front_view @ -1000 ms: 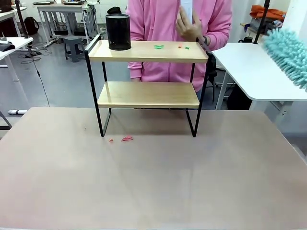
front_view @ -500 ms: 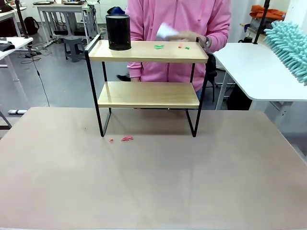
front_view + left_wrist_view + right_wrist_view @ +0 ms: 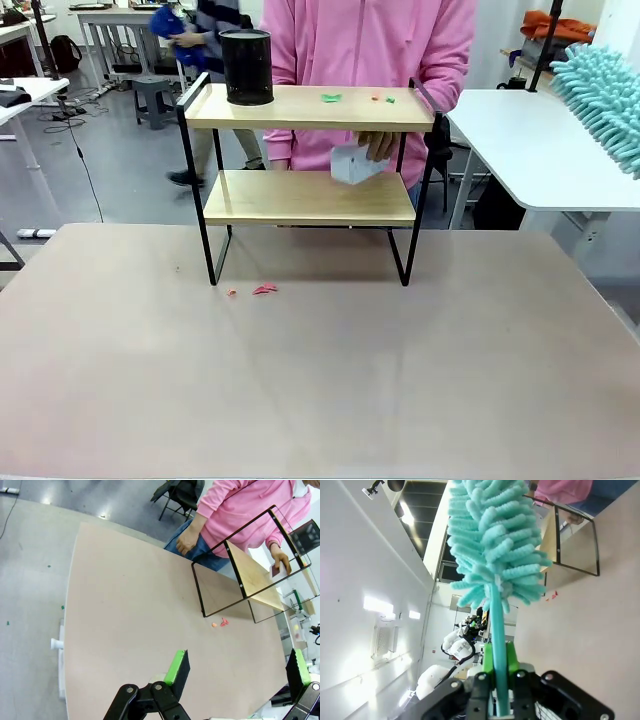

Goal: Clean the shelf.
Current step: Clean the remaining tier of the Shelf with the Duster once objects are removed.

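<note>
you log the left gripper (image 3: 237, 672), black linkage fingers with silver pivot screws, bright green pads (image 3: 174, 667), your right gripper (image 3: 499, 666) the same black body, round silver screws, green pads, then the person (image 3: 365, 60), pink zip-front hoodie, long sleeves, blue jeans

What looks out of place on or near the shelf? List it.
Green and orange scraps litter the top board of the shelf, right of the black cup. Pink scraps lie on the table by its front left leg. All look like stray litter.
</note>
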You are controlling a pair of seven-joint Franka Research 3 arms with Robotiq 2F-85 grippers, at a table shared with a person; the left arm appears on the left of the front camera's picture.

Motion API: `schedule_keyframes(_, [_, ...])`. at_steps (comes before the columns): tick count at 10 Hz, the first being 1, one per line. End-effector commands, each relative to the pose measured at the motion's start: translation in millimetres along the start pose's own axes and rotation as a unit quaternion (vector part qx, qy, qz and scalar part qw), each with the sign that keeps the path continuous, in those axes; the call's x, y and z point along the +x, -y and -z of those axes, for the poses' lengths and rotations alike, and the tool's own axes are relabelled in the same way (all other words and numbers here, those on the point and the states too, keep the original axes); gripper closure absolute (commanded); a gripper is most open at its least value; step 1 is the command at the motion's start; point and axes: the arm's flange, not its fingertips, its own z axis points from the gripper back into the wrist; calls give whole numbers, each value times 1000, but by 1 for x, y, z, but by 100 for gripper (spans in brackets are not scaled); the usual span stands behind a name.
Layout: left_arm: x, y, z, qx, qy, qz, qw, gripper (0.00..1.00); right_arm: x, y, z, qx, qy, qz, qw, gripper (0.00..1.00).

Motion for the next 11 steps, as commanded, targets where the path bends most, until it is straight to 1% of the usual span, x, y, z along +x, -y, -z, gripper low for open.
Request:
schedule_keyframes(1, [-2,1,2,-9,9,8,1000,0,-1,0,-1,1,-1,-12,1000,87])
schedule_keyframes(11, [-2,1,2,-9,9,8,1000,0,-1,0,-1,1,-1,-12,1000,87])
